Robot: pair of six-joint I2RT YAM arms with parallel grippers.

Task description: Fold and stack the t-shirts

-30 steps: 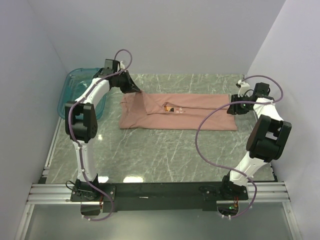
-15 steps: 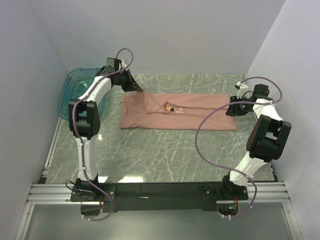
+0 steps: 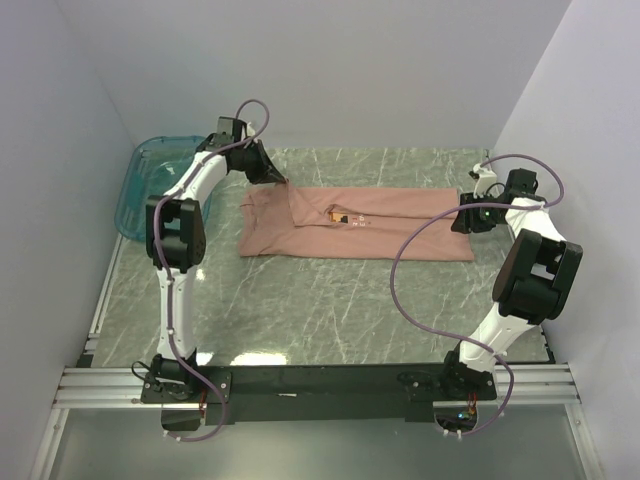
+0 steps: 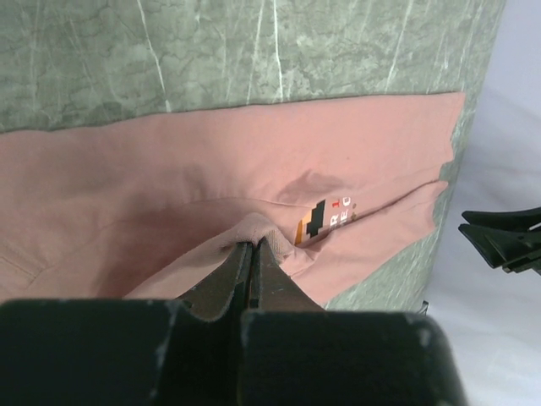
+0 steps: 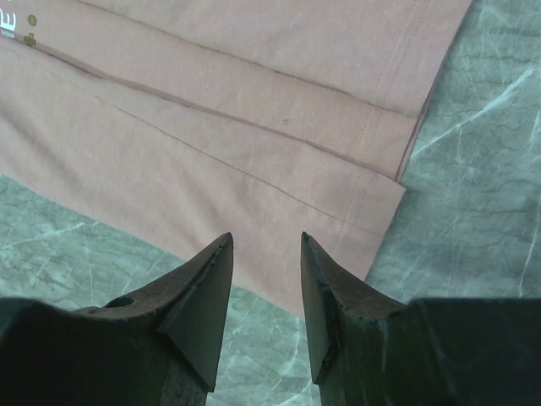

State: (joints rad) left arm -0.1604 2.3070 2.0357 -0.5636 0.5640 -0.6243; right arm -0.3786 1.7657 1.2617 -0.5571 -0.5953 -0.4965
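The dusty-pink t-shirt [image 3: 370, 232] lies folded lengthwise as a long strip across the marble table [image 3: 300, 300]. Its small pixel print [image 3: 345, 217] faces up. My left gripper [image 3: 282, 182] is at the shirt's back left, shut on a raised fold of fabric; the left wrist view shows the cloth [image 4: 254, 161] pinched at my left gripper [image 4: 251, 244], with the print [image 4: 325, 216] just beyond. My right gripper [image 3: 460, 217] hovers at the shirt's right end. In the right wrist view my right gripper [image 5: 266, 241] stands open above the hem corner [image 5: 372, 211], holding nothing.
A translucent teal bin [image 3: 150, 185] sits at the back left, beside the left arm. White walls close in the table on the left, back and right. Bare marble stretches between the shirt and the arm bases [image 3: 320, 380].
The left arm's elbow has swung a little to the right while its gripper stays shut on the fold. The right gripper has barely shifted; the shirt lies as before.
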